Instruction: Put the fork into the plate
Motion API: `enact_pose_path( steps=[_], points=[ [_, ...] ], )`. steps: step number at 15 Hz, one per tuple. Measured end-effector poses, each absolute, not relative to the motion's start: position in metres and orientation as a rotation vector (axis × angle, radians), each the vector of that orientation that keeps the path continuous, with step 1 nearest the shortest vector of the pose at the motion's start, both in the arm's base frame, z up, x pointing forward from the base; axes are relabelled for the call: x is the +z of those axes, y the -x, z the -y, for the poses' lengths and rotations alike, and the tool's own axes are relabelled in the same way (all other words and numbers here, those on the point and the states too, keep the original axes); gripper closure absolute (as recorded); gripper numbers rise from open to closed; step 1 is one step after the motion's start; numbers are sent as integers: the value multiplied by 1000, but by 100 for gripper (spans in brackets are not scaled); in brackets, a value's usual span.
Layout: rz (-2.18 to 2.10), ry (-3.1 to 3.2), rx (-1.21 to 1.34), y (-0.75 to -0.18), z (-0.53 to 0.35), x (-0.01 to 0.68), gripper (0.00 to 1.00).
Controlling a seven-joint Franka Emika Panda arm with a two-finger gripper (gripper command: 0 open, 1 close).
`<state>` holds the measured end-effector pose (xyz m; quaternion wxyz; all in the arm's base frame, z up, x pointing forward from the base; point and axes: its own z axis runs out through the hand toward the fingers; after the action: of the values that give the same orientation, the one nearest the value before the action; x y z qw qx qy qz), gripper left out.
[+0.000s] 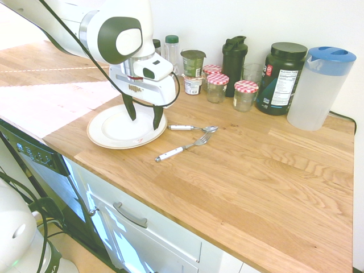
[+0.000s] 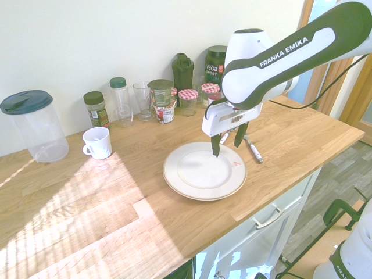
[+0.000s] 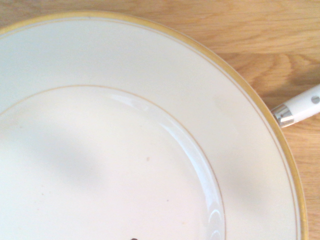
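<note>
On the wooden kitchen counter (image 1: pixel 239 165), the fork (image 1: pixel 182 148) lies just beside the plate (image 1: pixel 108 133), next to a spoon (image 1: pixel 192 128). The gripper (image 1: pixel 144 114) hangs empty over the plate, fingers spread. Light, stiff and probably slippery (polished metal), the fork looks best pinched across its white handle.

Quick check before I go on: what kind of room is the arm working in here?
Most likely a home kitchen. The plate sits on a wooden countertop over white drawers, a dishwasher-like control panel stands beside them, and food jars and a pitcher line the wall.
</note>
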<state>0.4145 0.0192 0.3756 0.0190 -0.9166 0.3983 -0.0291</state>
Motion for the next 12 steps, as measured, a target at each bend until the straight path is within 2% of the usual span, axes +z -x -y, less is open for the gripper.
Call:
enact_pose_path(
  steps=[4, 8, 12],
  points=[
    [-1289, 2815, -100, -414, -4, 375, 0],
    [-1423, 2732, -141, -365, 34, 369, 0],
    [-1505, 2674, -196, -356, 57, 401, 0]
  ],
)
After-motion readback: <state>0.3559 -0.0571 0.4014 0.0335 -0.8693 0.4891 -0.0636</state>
